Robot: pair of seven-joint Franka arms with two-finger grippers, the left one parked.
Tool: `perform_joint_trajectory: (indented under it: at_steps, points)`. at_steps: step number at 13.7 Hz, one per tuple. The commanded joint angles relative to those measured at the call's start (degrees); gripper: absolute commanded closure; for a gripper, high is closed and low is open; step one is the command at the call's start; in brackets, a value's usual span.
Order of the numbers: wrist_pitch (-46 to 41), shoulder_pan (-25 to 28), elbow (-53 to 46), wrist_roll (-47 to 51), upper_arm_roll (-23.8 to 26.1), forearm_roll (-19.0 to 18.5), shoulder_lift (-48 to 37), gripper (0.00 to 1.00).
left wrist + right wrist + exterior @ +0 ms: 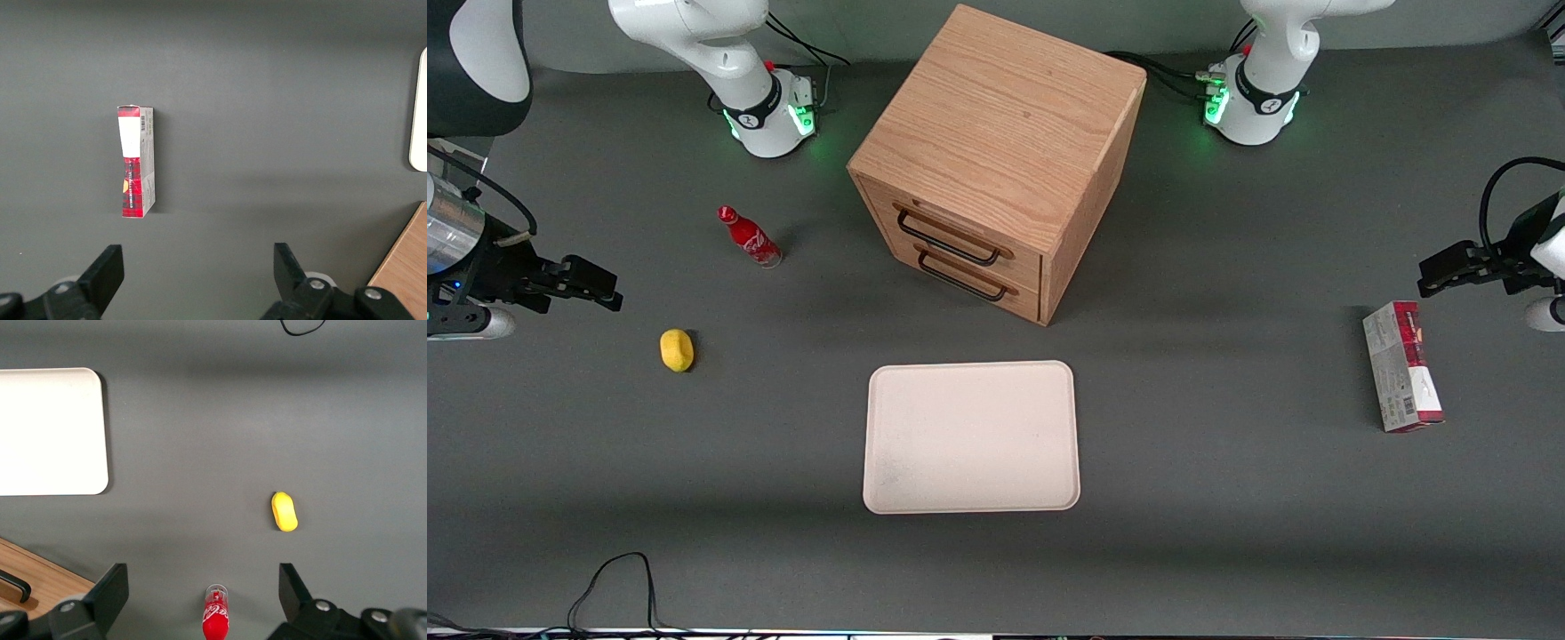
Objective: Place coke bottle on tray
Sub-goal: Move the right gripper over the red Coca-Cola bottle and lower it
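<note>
The coke bottle (749, 236), small and red with white script, stands upright on the grey table beside the wooden cabinet, toward the working arm's end. It is farther from the front camera than the lemon. In the right wrist view the bottle (215, 618) shows between the two fingers, well below them. My gripper (605, 286) hangs above the table at the working arm's end, apart from the bottle, open and empty (202, 573). The beige tray (971, 437) lies flat and bare in front of the cabinet, nearer the front camera; it also shows in the right wrist view (50, 430).
A yellow lemon (677, 349) lies nearer the working arm's end than the bottle and the tray, also in the right wrist view (285, 511). The wooden two-drawer cabinet (1000, 151) stands mid-table. A red-and-grey carton (1402, 366) lies toward the parked arm's end. A black cable (618, 578) loops near the front edge.
</note>
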State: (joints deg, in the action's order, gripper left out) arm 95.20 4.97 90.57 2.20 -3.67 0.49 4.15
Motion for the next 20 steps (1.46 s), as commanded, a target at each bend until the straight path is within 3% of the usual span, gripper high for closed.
perform_joint_trajectory:
  at_steps: [1,5,9,13,18,20]
  points:
    - [-1.86,0.22,-1.2,1.4,0.07,1.0,0.16,0.0]
    - [-5.91,0.22,4.83,1.22,0.07,0.91,-4.03,0.0]
    - [6.28,0.22,35.38,1.14,0.15,0.65,-23.61,0.0]
    - [18.84,0.39,59.57,0.79,0.24,-0.32,-36.47,0.0]
    - [32.91,0.74,74.2,0.61,0.33,-0.32,-38.61,0.0]
    - [34.7,0.75,75.71,0.61,0.33,-0.32,-37.82,0.0]
